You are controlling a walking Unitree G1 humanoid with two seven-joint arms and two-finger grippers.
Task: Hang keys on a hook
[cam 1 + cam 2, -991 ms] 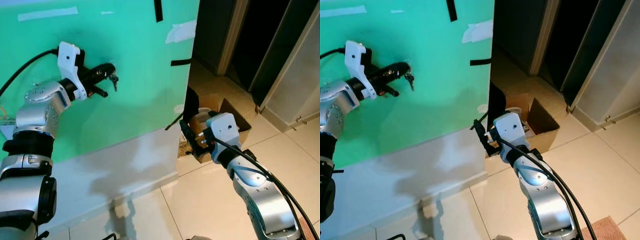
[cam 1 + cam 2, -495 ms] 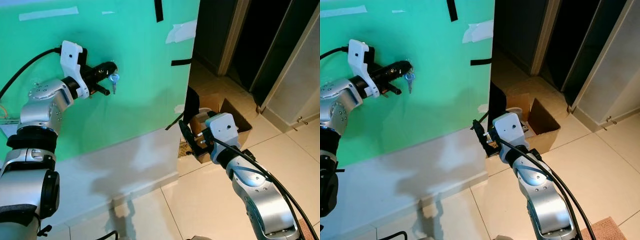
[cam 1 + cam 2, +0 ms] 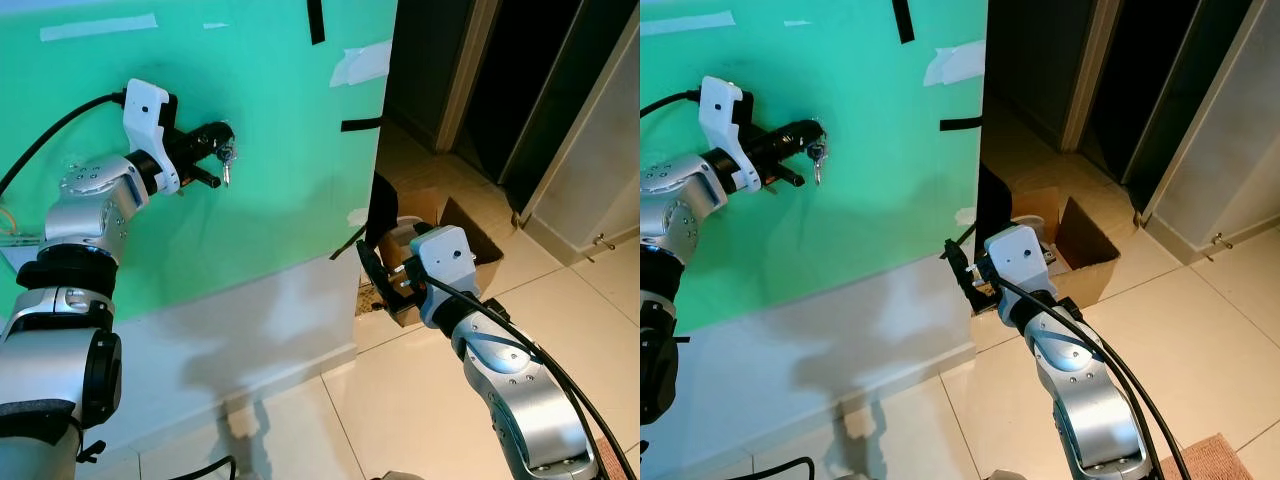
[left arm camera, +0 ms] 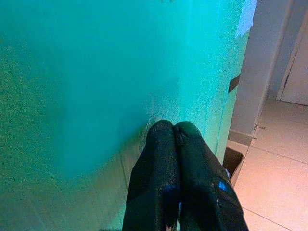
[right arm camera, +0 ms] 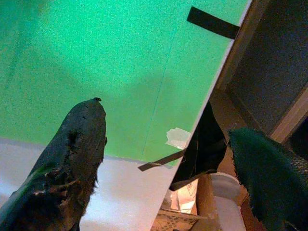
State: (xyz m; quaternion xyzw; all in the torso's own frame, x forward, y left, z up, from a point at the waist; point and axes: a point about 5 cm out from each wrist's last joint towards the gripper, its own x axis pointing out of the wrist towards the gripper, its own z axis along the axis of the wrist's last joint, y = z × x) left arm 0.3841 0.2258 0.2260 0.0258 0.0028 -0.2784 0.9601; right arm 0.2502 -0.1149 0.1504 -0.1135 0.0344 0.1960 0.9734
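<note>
My left gripper (image 3: pixel 222 134) is raised against the green wall panel (image 3: pixel 280 120), its black fingers (image 4: pixel 166 144) pressed together. A small bunch of keys (image 3: pixel 227 163) dangles from the fingertips, close to the panel. In the left wrist view a faint clear hook-like bump (image 4: pixel 146 127) sits on the panel right at the fingertips; I cannot tell whether the key ring touches it. My right gripper (image 3: pixel 372 268) hangs lower, near the panel's right edge, open with nothing between its fingers (image 5: pixel 79 144).
Black and white tape strips (image 3: pixel 362 62) hold the panel. Below it runs a white wall base (image 3: pixel 230 340) above the tiled floor (image 3: pixel 400 400). An open cardboard box (image 3: pixel 450 225) stands by the dark doorway (image 3: pixel 480 80) to the right.
The left wrist has shifted slightly and the fingertips stay at the panel. The dangling keys have swung and turned a little. The right arm has not moved.
</note>
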